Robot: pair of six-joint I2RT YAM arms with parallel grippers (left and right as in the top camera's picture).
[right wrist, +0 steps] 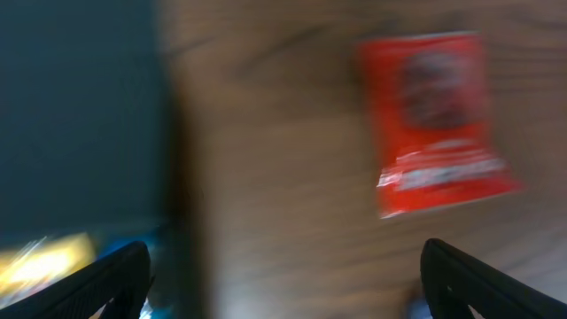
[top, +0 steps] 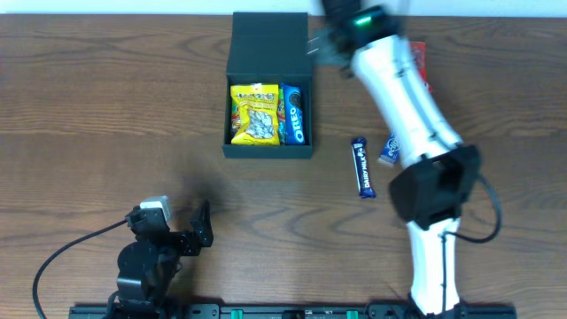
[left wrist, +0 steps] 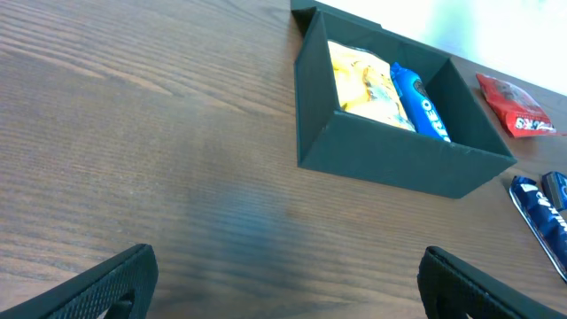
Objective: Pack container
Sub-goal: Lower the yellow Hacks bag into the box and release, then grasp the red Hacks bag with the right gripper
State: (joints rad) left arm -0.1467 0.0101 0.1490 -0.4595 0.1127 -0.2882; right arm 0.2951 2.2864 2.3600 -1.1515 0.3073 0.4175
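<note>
container [top: 266, 149]: yellow packet [top: 255, 113], Oreo pack [top: 295, 113] inside | left gripper [left wrist: 288, 270], right gripper [right wrist: 283, 270]: wide apart, empty

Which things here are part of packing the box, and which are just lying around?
Part of the job: green box; yellow snack bag and Oreo pack inside it; loose, likely still to pack: red packet, long blue bar, small blue packet.
Just lying about: black cable, bottom left.
</note>
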